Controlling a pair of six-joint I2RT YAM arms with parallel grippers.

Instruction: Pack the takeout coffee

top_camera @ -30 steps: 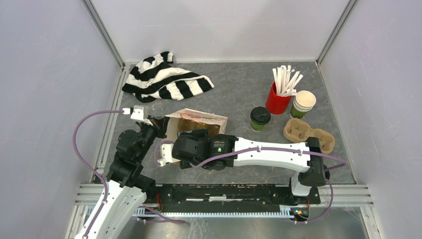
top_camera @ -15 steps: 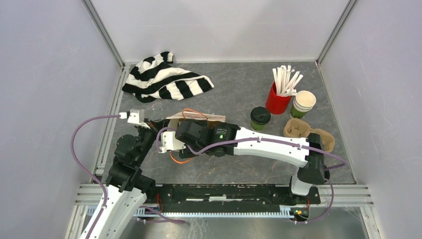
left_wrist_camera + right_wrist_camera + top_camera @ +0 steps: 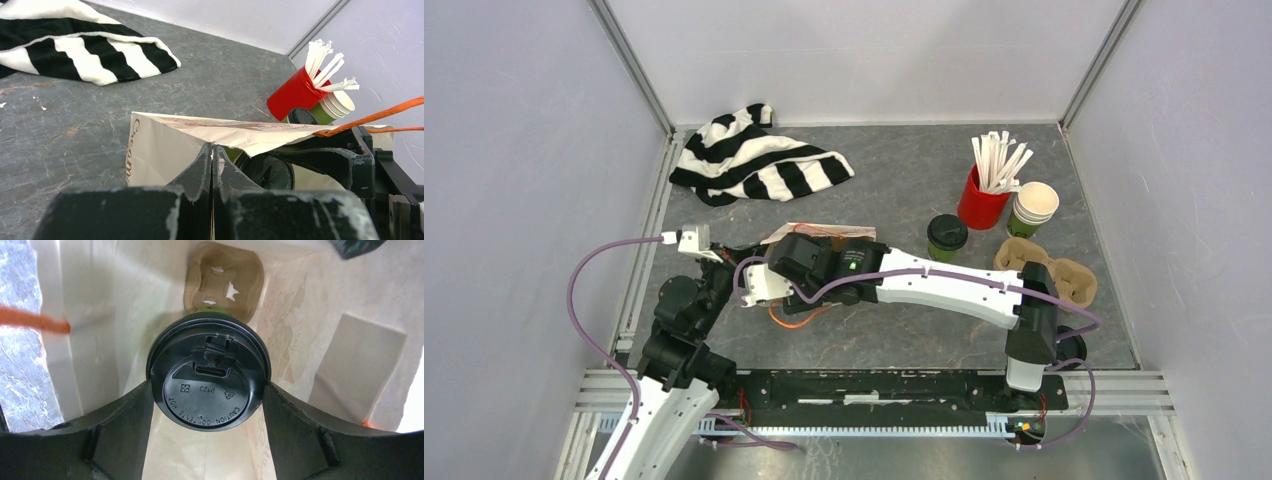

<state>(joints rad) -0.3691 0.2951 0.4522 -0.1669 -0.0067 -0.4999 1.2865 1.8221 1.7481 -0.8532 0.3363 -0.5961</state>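
Grey table (image 3: 904, 180): right gripper (image 3: 206, 392) clamps coffee cup (image 3: 207, 377), judged light, crushable, best held near its stiff top; left gripper (image 3: 212, 150) pinches bag (image 3: 165, 145).

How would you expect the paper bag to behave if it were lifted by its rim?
Probably floppy: the paper bag is thin, its rim creased where the left tool pinches it. Likely light; a nudge could slide it. With the lidded cup inside, it might sag or tip.

The first cup (image 3: 209, 372), green and black-lidded, sat inside the paper bag (image 3: 100, 315); the second cup (image 3: 946, 238) stood upright just right of it.
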